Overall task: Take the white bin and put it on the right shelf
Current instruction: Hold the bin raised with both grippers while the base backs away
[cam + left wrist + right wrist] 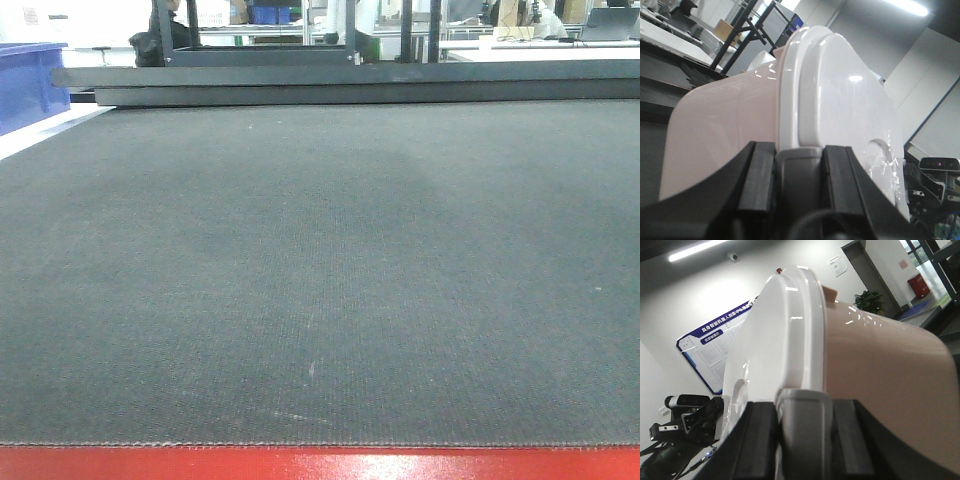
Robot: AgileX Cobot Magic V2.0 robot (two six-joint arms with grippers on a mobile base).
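The left hand (799, 187) is closed on a grey handle (800, 157) at one end of the white bin (725, 130). Its black fingers (759, 175) press on either side of the handle, just below the rim of the lid (845, 110). The right hand (802, 440) is clamped the same way on the grey handle (802, 407) at the other end. Dark fingers (762, 440) flank that handle where the lid (775, 335) meets the tub body (880, 370). Both wrists point in along the bin and upward, so wall and ceiling show behind it.

The bin hangs between the two hands, one at each end. Its long axis runs from hand to hand, straight away from each wrist camera. In the left wrist view the glossy white lid lies to the right and the pale pinkish body to the left. In the right wrist view these sides are reversed. In both views the lid faces the side where a black camera unit (939, 164) sits low in the frame. Whether the lid is level or tipped cannot be told.

The front view shows the table (320, 300) with its dark mat and red front edge (320, 465). A blue crate (30, 85) stands at its far left. Stacked dark boards (350, 85) lie along the far side. How high the bin is held above the table cannot be told.
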